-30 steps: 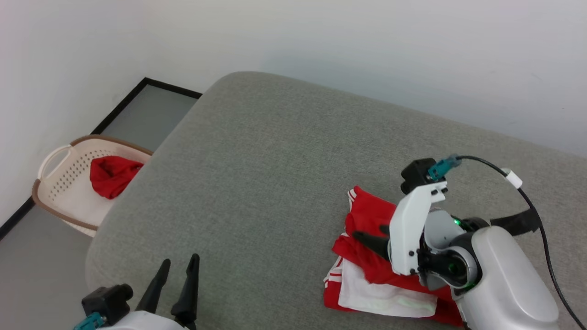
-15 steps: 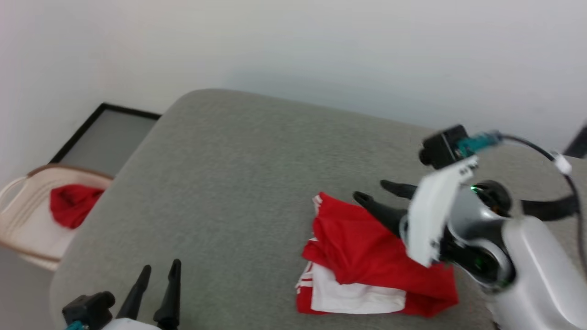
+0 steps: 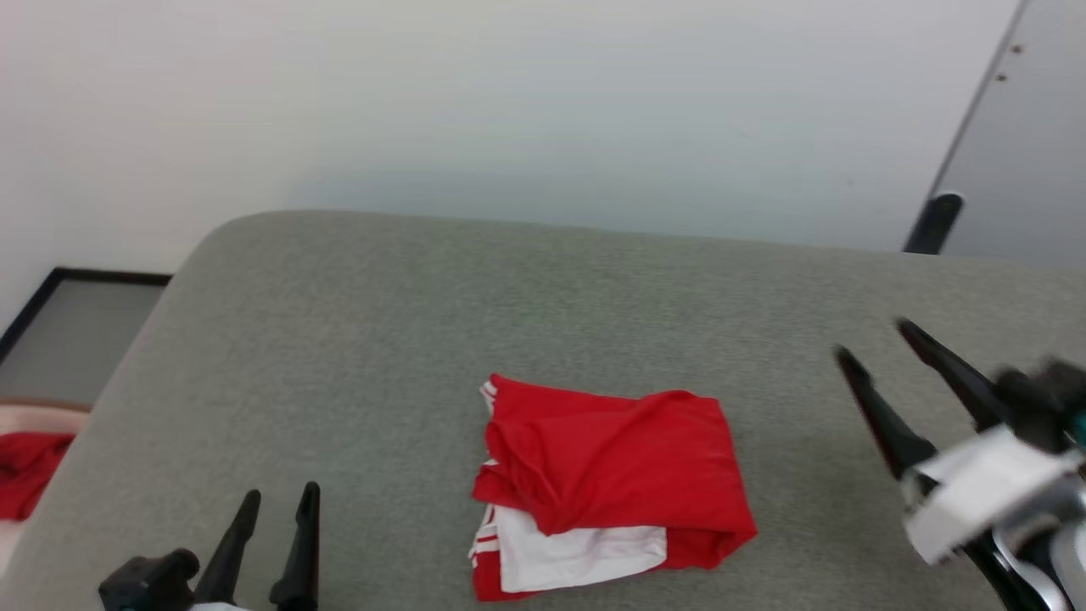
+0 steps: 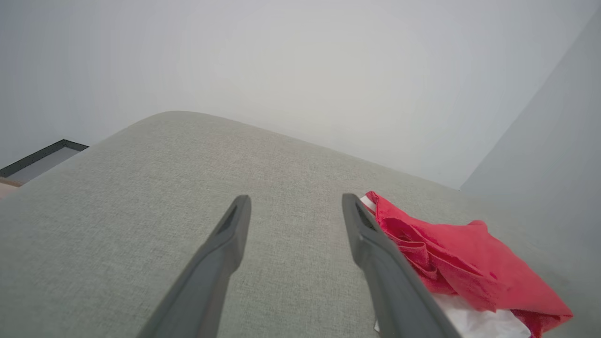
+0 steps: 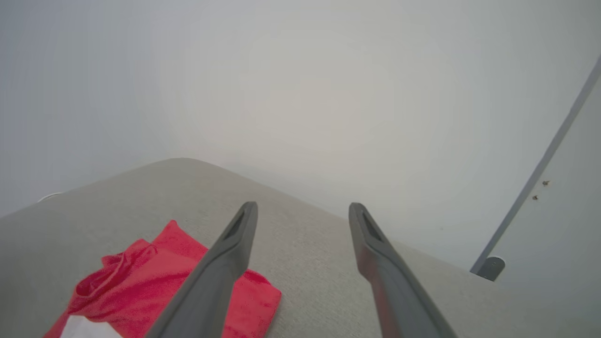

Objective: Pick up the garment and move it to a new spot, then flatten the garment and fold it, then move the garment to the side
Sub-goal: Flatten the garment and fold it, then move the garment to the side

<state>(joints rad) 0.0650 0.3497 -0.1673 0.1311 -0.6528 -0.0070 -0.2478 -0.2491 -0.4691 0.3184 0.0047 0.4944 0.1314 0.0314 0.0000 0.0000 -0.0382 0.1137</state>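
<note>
Red fabric with white parts marks the garment (image 3: 607, 475), a jersey-style shirt lying folded into a rough rectangle on the grey upholstered cushion (image 3: 407, 322). It sits near the cushion's front edge, about midway across the head view. A loose red layer lies rumpled on top, a white sleeve panel shows at the lower left, and striped red-and-white trim runs along the left side. Any lettering is hidden by the folds.

The left gripper (image 3: 282, 490) stands at the lower left of the head view, above the cushion and well apart from the shirt. Its two dark fingers are spread with nothing between them. In the left wrist view the shirt lies just past the right-hand finger.

The right gripper (image 3: 872, 337) hangs at the right, blurred, clear of the shirt. Its jaws are wide apart and empty, and the right wrist view shows bare cushion between the fingers with the shirt at the lower left.

A plain pale wall (image 3: 509, 110) rises behind the cushion. At the far left edge a pale brown-rimmed container (image 3: 38, 409) holds a second red cloth (image 3: 25, 471).
</note>
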